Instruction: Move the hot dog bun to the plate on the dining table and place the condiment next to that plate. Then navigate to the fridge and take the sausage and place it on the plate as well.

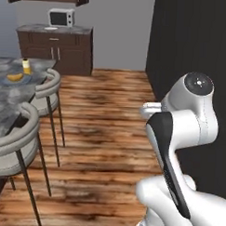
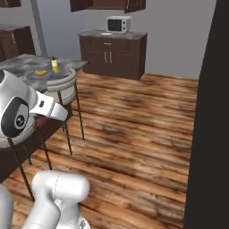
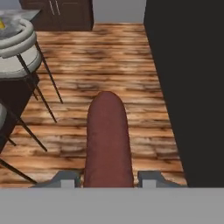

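Note:
In the hand view the dark red sausage (image 3: 107, 140) stands up between my fingertips (image 3: 65, 178), and my gripper (image 3: 107, 178) is shut on it above the wooden floor. Far to the left, the golden hot dog bun (image 1: 14, 76) lies on the greyish-blue plate (image 1: 27, 80) on the marbled dining table (image 1: 8, 101). The yellow condiment (image 1: 26, 66) stands upright just behind the plate. The right base view shows the same bun (image 2: 41, 73), condiment (image 2: 55, 65) and table (image 2: 20, 61). The fridge is out of view.
Two grey bar stools (image 1: 46, 91) (image 1: 16, 143) line the table's near side. A tall dark panel (image 1: 192, 39) walls off the right. A dark cabinet with a microwave (image 1: 61, 17) stands at the back. Open wooden floor (image 1: 105, 124) lies between.

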Controlling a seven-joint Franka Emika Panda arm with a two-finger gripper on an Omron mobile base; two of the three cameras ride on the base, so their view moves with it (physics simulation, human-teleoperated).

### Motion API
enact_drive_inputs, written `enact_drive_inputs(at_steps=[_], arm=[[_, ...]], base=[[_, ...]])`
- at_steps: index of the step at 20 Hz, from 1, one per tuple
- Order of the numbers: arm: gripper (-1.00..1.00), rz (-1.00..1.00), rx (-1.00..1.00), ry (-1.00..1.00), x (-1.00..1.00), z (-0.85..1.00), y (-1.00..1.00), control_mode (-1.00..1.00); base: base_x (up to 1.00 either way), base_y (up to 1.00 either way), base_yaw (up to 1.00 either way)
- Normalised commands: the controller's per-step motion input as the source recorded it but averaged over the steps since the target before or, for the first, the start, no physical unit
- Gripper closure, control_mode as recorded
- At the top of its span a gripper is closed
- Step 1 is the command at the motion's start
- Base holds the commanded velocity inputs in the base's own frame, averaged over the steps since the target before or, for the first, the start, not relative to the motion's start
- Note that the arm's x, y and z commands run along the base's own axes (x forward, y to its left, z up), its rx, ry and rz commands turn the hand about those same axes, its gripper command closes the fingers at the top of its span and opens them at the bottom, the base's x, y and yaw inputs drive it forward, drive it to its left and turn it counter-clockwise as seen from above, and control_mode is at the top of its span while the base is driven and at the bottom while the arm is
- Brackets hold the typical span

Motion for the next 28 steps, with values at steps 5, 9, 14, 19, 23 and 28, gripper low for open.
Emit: enact_drive_inputs(at_steps=[5, 9, 14, 19, 23, 28], arm=[[1.00, 0.00, 0.00, 0.00, 0.00, 0.00, 0.00, 1.00], [1.00, 0.00, 0.00, 0.00, 0.00, 0.00, 0.00, 1.00], [1.00, 0.00, 0.00, 0.00, 0.00, 0.00, 0.00, 1.00], [1.00, 0.00, 0.00, 0.00, 0.00, 0.00, 0.00, 1.00], [1.00, 0.00, 0.00, 0.00, 0.00, 0.00, 0.00, 1.00], [1.00, 0.00, 0.00, 0.00, 0.00, 0.00, 0.00, 1.00]], base=[[1.00, -0.28, 0.37], [1.00, -0.26, 0.40], [1.00, -0.26, 0.48], [1.00, -0.14, 0.60], [0.99, -0.19, 0.64], [0.88, -0.27, 0.67]])
